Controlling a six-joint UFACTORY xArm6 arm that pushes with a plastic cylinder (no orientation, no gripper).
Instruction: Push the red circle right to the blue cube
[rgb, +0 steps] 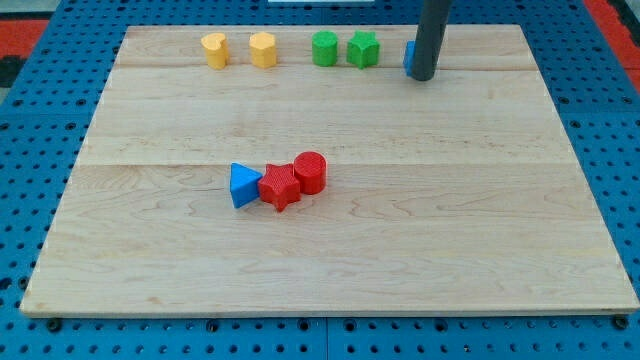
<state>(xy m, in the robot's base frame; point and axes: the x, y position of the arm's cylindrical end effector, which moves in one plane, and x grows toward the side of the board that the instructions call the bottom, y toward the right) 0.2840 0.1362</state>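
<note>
Red circle, a squat upright cylinder, touches the red star; no jaws show.

lab or robotics test bench. pale wooden tabletop sits on blue perforated pegboard base, holes in regular grid. small coloured plastic blocks laid out on wood, dark rod coming down from view's top. red surface at view's top corners.
</note>
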